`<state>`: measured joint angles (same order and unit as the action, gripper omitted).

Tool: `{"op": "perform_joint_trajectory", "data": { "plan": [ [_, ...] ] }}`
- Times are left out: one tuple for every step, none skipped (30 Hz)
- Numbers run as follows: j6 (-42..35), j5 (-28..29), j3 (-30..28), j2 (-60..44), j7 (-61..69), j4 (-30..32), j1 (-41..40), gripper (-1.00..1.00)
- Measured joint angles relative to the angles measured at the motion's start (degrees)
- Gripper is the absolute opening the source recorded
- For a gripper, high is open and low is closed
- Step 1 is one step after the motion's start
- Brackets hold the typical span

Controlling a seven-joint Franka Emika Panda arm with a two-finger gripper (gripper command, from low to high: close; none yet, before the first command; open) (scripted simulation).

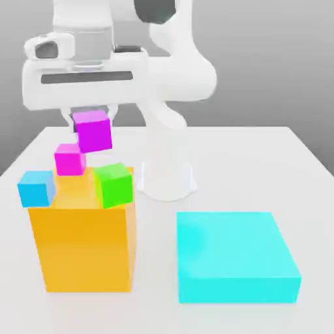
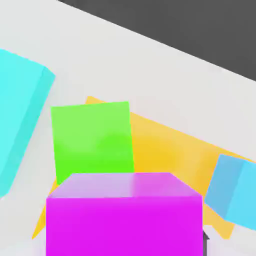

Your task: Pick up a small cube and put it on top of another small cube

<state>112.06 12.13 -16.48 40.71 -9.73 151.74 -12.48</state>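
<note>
1. Purple cube (image 1: 93, 132): the gripper (image 1: 91, 122) grasps it between its fingers, raised above the orange block (image 1: 85, 248). Keep that grip firm.
2. Pink cube (image 1: 70, 160), your likely target, sits lower, toward the exterior view's left, by the block's far edge. Centre over it and square the faces before lowering gently; release only on full contact.
3. Green cube (image 1: 113, 186) and blue cube (image 1: 37, 189) are near; avoid brushing them.
</note>
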Motion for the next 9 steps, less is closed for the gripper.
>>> {"op": "perform_joint_trajectory", "data": {
  "plan": [
    [-1.2, 0.6, -1.1, 1.5, 0.5, 0.4, -1.6, -1.00],
    [-0.5, 1.1, -1.8, 1.8, 0.7, 1.4, -2.6, -1.00],
    [1.1, 1.5, -2.5, 1.6, 0.8, 2.7, -3.1, -1.00],
    [3.1, 1.9, -3.0, 1.0, 0.9, 4.3, -3.5, -1.00],
    [5.4, 2.3, -3.5, 0.3, 0.9, 5.9, -3.8, -1.00],
    [7.1, 2.6, -3.8, -0.2, 1.0, 7.0, -4.0, 1.00],
    [7.1, 2.6, -3.8, -0.2, 1.0, 7.0, -4.0, 1.00],
    [7.1, 2.6, -3.8, -0.2, 1.0, 7.0, -4.0, 1.00],
    [7.1, 2.6, -3.8, -0.2, 1.0, 7.0, -4.0, 1.00]
  ]
}}
